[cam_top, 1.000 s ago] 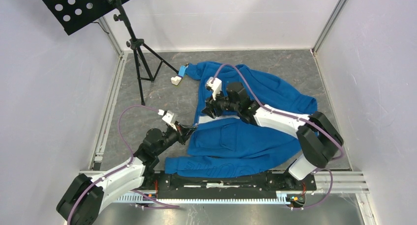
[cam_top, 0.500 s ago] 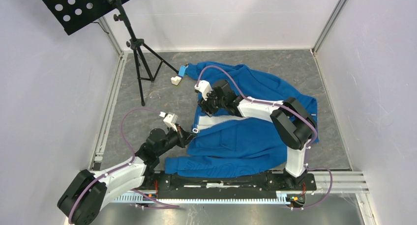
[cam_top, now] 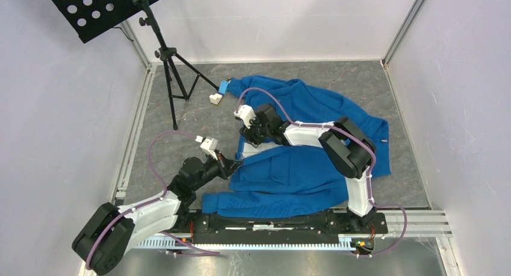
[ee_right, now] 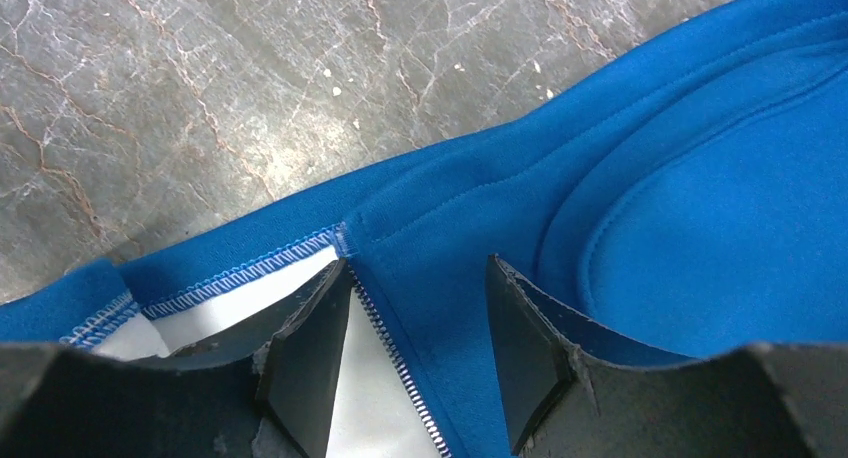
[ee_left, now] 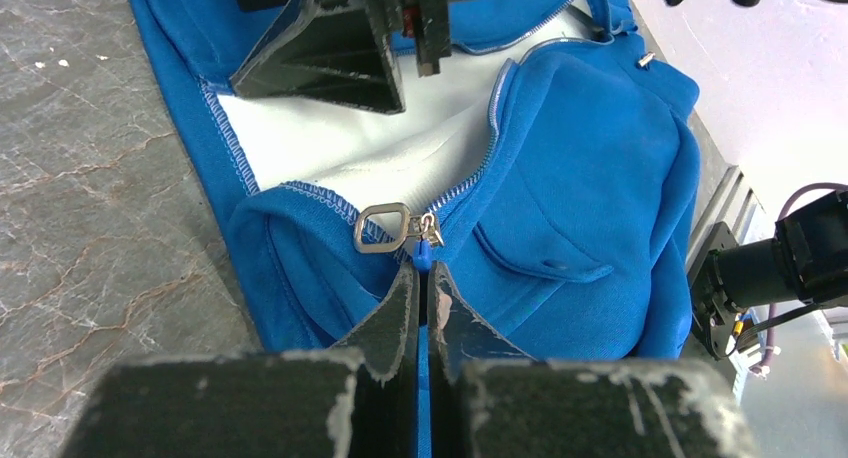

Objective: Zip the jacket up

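R gripper [ee_right: 418, 278] lower; 1 jacket [cam_top: 289, 173]

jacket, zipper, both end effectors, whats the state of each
jacket: crumpled, front open, white lining showing
zipper: unzipped, slider and pull tab down by the hem
left end effector: shut on jacket fabric just below the slider
right end effector: open, fingers astride the edge with the zipper teeth
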Motion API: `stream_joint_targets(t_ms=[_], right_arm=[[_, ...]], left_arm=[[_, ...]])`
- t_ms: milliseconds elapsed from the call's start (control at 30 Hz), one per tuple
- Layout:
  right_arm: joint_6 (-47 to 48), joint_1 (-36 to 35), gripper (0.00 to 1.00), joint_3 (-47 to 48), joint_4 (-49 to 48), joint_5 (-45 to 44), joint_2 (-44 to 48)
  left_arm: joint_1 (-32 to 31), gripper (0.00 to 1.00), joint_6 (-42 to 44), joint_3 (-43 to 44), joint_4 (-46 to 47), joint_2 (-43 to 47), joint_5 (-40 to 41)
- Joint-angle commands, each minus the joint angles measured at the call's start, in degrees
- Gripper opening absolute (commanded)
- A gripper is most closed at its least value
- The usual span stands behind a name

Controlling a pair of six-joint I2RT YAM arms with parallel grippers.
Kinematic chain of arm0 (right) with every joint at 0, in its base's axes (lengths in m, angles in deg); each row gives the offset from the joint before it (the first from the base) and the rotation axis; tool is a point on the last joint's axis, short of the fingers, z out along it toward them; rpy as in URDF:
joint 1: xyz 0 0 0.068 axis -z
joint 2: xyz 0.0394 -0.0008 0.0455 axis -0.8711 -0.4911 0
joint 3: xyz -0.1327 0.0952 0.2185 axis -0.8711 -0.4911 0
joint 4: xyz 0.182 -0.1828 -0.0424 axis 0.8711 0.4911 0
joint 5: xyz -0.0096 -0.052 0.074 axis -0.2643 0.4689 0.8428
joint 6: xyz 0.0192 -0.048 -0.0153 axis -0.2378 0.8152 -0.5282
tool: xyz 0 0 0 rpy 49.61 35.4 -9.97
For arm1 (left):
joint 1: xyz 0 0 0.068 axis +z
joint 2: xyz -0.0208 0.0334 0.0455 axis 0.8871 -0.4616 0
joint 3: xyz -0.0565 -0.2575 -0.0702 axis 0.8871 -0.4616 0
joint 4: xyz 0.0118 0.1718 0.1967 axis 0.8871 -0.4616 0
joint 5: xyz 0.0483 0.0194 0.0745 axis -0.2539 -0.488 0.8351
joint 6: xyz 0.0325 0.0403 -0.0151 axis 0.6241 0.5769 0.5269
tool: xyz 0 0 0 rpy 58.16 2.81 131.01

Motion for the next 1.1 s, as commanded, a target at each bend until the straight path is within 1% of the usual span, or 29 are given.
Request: stream_joint_targets(t_ms=[0, 67, 133, 167, 200, 233, 300, 400, 467, 500, 533, 567, 600, 667, 700, 800, 900, 1000, 1067], right_arm=[[-0.5, -1.4, 0.59, 1.8, -3.1, -3.7, -1.2], [-2.8, -1.4, 0.61, 2.2, -2.1, -4.9, -0.8], [-7.0, -1.1, 0.64, 5.8, 4.6, -6.7, 0.8], [-9.5, -0.7, 0.66, 7.8, 9.2, -5.3, 2.0], [-11.5, -0.4, 0.67, 8.5, 11.7, -2.6, 3.9], [-13.1, -0.2, 0.69, 7.9, 12.3, 0.8, 6.4], [-16.0, 0.0, 0.74, 4.8, 11.2, 4.2, 11.2], [-21.1, 2.3, 0.74, 1.8, 11.4, 10.1, 14.1], [-27.6, 5.9, 0.7, -0.8, 8.5, 19.3, 15.1], [-32.3, 7.6, 0.7, -3.3, 4.4, 24.4, 16.0], [-35.9, 8.7, 0.7, -6.0, -0.8, 27.4, 17.5], [-39.8, 9.6, 0.71, -8.4, -5.3, 30.4, 19.5], [-42.5, 9.7, 0.75, -10.6, -9.6, 31.8, 20.9], [-46.7, 9.7, 0.8, -12.9, -15.4, 34.4, 22.7], [-47.9, 9.7, 0.81, -13.2, -16.8, 35.6, 22.7], [-46.4, 9.7, 0.83, -12.6, -14.8, 38.0, 21.0], [-48.2, 9.5, 0.85, -15.0, -19.0, 39.9, 19.8], [-47.4, 8.9, 0.86, -15.7, -20.4, 41.5, 18.3], [-46.5, 8.2, 0.86, -15.5, -19.9, 41.1, 17.8]], left_arm=[[0.0, 0.02, -0.2, -4.9, 4.0, 0.6, 0.4], [0.0, 0.02, 0.5, -4.5, 4.0, 1.0, -0.1], [0.0, 0.02, 1.5, -4.0, 3.9, 1.7, -0.7], [0.0, 0.02, 1.9, -3.9, 3.9, 2.2, -0.6], [0.0, 0.02, 2.6, -3.6, 3.9, 2.9, -0.7], [0.0, 0.02, 3.6, -3.1, 3.6, 3.7, -1.2], [0.0, 0.02, 7.3, -1.7, 2.4, 5.9, -2.1], [0.0, 0.02, 14.7, -0.9, 2.3, 9.4, -1.9], [0.0, 0.02, 20.5, 2.2, 0.8, 10.6, -2.5], [0.0, 0.02, 22.9, 3.1, 0.4, 10.5, -3.1], [0.0, 0.02, 24.3, 3.6, 0.8, 9.6, -3.0], [0.0, 0.02, 24.9, 3.5, 2.8, 8.3, -3.7], [0.0, 0.02, 25.9, 3.4, 4.7, 6.6, -4.7], [-0.1, 0.02, 27.4, 3.7, 7.0, 3.6, -6.6], [-0.1, 0.02, 28.1, 3.8, 8.1, 2.5, -7.3], [0.0, 0.02, 29.8, 4.1, 11.4, 0.8, -8.1], [0.0, 0.02, 31.6, 5.6, 11.3, 0.2, -9.0], [0.0, 0.02, 32.4, 6.7, 11.3, 0.3, -9.9], [0.0, 0.02, 32.5, 7.6, 10.3, 0.4, -11.1]])
